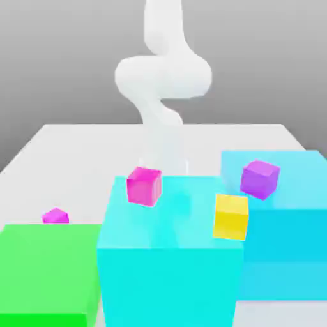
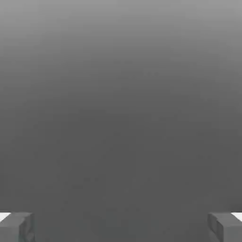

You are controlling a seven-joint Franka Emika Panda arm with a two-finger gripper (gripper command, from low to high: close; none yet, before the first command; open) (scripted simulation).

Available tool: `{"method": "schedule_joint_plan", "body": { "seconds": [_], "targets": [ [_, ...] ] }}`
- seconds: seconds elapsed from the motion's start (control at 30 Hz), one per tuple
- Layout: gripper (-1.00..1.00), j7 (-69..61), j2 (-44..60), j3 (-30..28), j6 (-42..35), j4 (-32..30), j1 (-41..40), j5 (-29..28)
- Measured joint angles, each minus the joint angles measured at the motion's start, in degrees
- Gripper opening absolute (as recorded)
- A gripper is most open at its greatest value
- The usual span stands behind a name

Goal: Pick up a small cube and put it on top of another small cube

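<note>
The small magenta cube (image 1: pixel 55 216) lies on the pale table at the exterior view's left, just behind the big green block (image 1: pixel 48 271). The hot-pink cube (image 1: pixel 144 186) rests on top of the big cyan block (image 1: pixel 169 268) in the middle, near its back left corner. My white arm (image 1: pixel 167 128) rises behind that block. In the hand view my gripper (image 2: pixel 121 227) is open, its grey fingertips (image 2: pixel 16 227) far apart with nothing between them, facing plain grey ground.
A violet cube (image 1: pixel 260 178) sits on a second cyan block (image 1: pixel 287 236) at the exterior view's right. A yellow cube (image 1: pixel 230 216) stands at the seam between the two cyan blocks. The pale table (image 1: pixel 76 144) stretches back behind the blocks.
</note>
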Motion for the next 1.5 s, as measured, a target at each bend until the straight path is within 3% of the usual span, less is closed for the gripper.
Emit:
{"method": "schedule_joint_plan", "body": {
  "seconds": [0.43, 0.63, 0.73, 0.9, 0.93, 1.13, 1.23, 1.37, 1.5],
  "targets": [
    [0.0, -6.67, 25.95, -17.97, 19.51, -19.81, -13.05, -3.2],
    [0.0, -14.41, 40.77, -26.12, 29.94, -29.16, -19.21, 1.29],
    [0.0, -22.37, 46.96, -21.06, 34.15, -28.97, -23.34, 11.6],
    [0.0, -31.85, 56.19, -4.59, 41.13, -26.78, -36.87, 24.12],
    [-1.0, -32.54, 57.7, -1.92, 42.41, -26.47, -39.33, 24.98],
    [-1.0, -32.75, 58.45, -0.58, 42.98, -26.31, -40.6, 25.27],
    [-1.0, -30.52, 55.27, -5.34, 40.45, -27.05, -36.55, 22.35],
    [-1.0, -21.57, 48.04, -13.75, 35.22, -28.93, -31.12, 10.33],
    [-1.0, -15.24, 41.9, -14.86, 30.34, -28.15, -33.22, 0.76]
  ]
}}
